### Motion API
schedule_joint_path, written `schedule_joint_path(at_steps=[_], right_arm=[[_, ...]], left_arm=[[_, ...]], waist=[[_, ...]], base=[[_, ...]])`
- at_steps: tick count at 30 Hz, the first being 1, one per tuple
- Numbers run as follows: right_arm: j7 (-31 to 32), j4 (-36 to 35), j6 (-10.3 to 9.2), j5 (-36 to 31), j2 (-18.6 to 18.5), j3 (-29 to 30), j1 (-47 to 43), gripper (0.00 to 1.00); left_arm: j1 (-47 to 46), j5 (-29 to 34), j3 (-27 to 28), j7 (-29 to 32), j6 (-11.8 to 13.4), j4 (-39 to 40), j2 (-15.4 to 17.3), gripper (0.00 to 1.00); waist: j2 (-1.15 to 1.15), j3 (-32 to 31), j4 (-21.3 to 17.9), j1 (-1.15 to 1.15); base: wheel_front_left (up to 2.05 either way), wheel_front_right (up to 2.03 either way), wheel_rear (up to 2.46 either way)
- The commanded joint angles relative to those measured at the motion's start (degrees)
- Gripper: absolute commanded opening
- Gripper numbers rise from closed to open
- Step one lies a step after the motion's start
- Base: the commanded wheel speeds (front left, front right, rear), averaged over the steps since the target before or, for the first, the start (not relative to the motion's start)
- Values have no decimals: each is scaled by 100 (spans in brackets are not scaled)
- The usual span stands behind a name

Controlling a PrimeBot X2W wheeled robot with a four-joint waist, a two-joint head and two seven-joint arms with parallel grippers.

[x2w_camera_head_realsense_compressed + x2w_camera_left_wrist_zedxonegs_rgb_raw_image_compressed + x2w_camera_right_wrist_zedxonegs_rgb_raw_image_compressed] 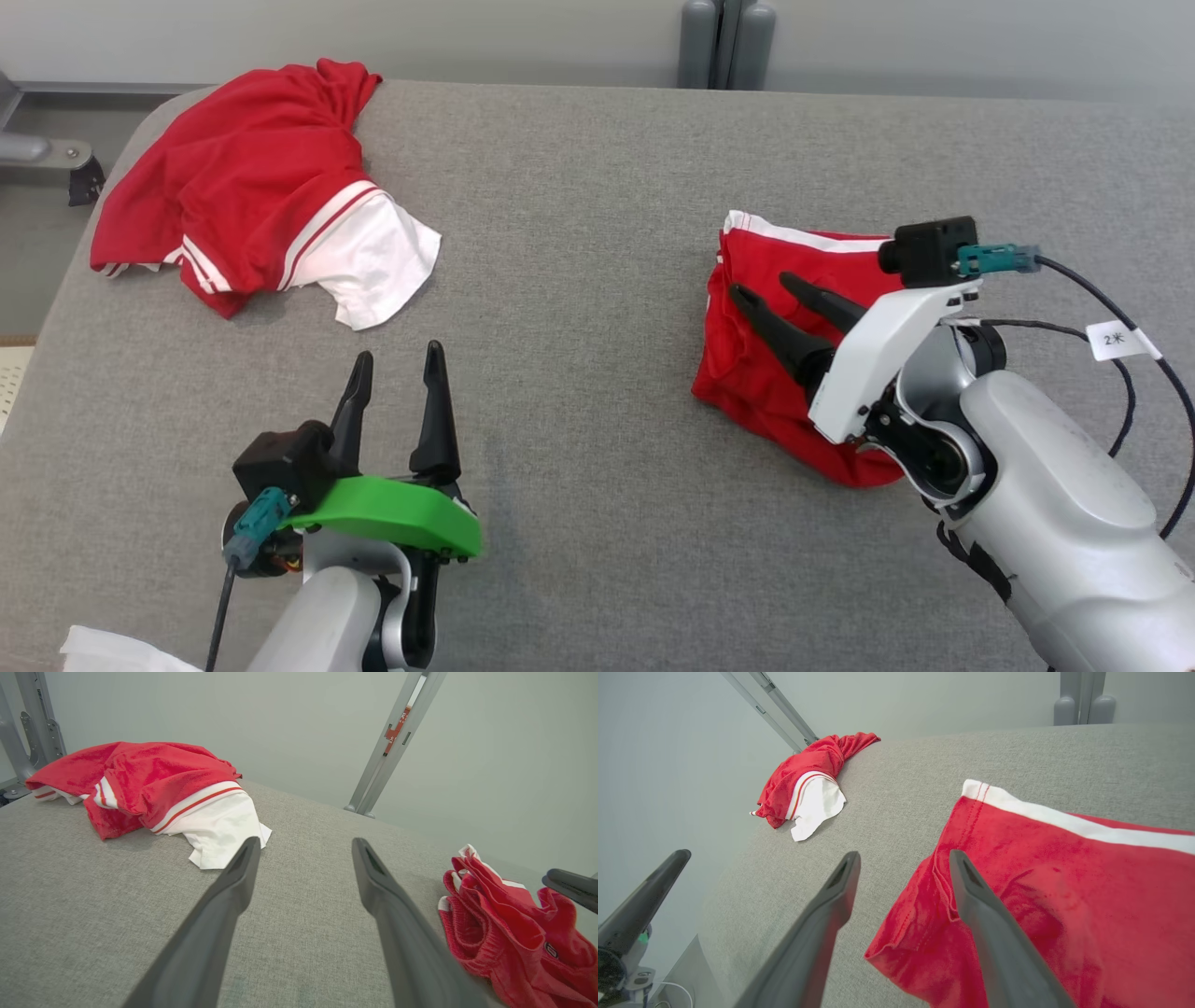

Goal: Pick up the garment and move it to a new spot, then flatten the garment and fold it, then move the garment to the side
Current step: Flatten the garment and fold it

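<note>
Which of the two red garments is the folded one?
The compact red garment on the right, beneath the right claw. The other garment, far left, lies crumpled with its white part spilling out.

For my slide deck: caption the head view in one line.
Open right gripper over folded red garment; left gripper open, crumpled red-and-white garment far left.

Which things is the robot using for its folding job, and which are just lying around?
For the job: folded red garment, open right gripper over it, open left gripper, grey table.
Lying about: crumpled red-and-white garment, white thing at the near corner, grey posts behind the table.
</note>
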State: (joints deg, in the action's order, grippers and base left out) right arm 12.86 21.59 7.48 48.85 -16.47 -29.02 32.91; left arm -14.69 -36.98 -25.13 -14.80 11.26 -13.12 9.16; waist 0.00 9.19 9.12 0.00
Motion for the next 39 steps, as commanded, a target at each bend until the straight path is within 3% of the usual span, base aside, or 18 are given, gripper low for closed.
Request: schedule_joint_path(at_steps=[1,9,14,15,16,17,22,27,32,39], right_arm=[[-70,-133,2,47,-85,27,-141,100],[-467,-682,2,-79,-452,747,-593,100],[-593,-630,2,-660,-629,1192,-788,100],[-589,-591,2,-797,-656,1207,-815,92],[-580,-527,2,-965,-665,1206,-836,72],[-560,-463,2,-1072,-666,1190,-842,43],[-499,49,2,-1723,-809,914,-592,0],[-404,642,2,-1906,-907,558,-213,0],[-353,1024,2,-1739,-1003,-171,96,0],[-543,493,1,-723,-1248,-1461,228,0]], left_arm=[[76,42,-9,-40,-28,-15,-26,100],[129,82,-133,-39,-72,-59,-138,100],[125,81,-161,-40,-83,-62,-150,100],[119,83,-165,-41,-88,-62,-148,100],[109,85,-171,-40,-94,-61,-148,100],[99,86,-177,-41,-100,-61,-148,100],[-9,93,-232,-10,-121,-76,-158,100],[-63,110,-264,-9,-123,-102,-167,100],[-93,96,-285,-12,-131,-139,-184,100],[-23,79,-265,-21,-115,-176,-165,100]], waist=[[0,-49,-74,0],[0,-100,-222,0],[0,-73,-268,0],[0,-65,-268,0],[0,-54,-263,0],[0,-44,-256,0],[0,32,-138,0],[0,111,42,0],[0,143,226,0],[0,74,296,0]], base=[[0,0,0],[0,0,0],[0,0,0],[0,0,0],[0,0,0],[0,0,0],[0,0,0],[0,0,0],[0,0,0],[0,0,0]])
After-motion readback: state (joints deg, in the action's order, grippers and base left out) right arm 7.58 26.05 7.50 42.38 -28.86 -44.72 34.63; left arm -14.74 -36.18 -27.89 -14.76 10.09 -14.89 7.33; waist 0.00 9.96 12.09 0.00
